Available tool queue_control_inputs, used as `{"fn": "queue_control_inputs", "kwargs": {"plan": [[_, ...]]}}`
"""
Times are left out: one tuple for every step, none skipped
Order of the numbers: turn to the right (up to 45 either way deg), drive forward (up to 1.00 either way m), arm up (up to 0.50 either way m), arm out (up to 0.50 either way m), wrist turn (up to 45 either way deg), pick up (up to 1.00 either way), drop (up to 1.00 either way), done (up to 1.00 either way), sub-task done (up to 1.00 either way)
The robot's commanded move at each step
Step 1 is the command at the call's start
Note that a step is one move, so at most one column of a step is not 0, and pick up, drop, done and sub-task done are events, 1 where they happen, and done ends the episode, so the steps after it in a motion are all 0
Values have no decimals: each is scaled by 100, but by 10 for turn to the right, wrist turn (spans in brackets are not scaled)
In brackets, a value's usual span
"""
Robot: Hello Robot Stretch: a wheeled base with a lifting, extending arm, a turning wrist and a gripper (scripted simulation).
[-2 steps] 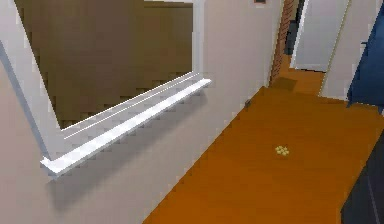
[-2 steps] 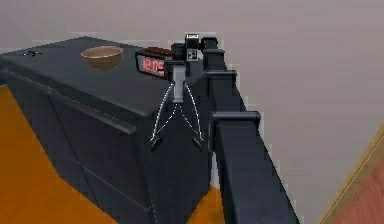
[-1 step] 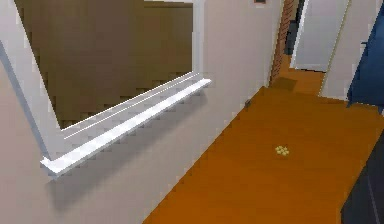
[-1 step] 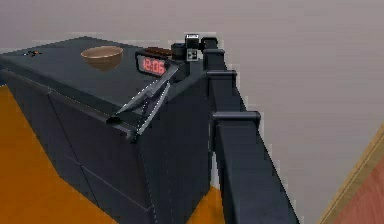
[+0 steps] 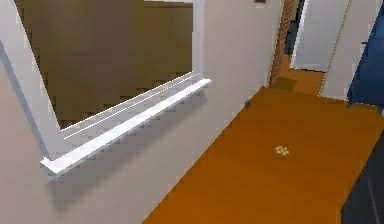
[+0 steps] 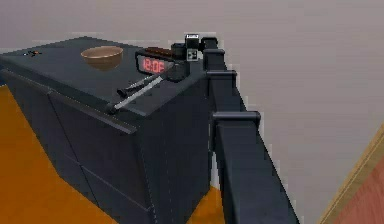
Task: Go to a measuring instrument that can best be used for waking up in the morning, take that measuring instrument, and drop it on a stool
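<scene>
Locating clock at 9 o'clock from gripper, just beside | long axis 10-to-4 on cabinet | gripper's hold: cannot tell

Alarm clock (red digits), atop cabinet

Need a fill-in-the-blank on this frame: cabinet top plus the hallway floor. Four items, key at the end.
1. The clock on the dark cabinet shows ____ digits.
2. In the arm side view, the bowl stands to the clock's ____.
3. In that same view, the gripper shows to the clock's ____.
4. In the forward view, the colour of the floor is ____.
Missing words: red; left; right; orange.
</scene>
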Motion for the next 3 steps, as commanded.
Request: {"fn": "queue_control_inputs", "kwargs": {"plan": [[0,0,0,0,450,0,0,0,0],[0,0,0,0,390,0,0,0,0],[0,0,0,0,0,100,0,0,0]]}}
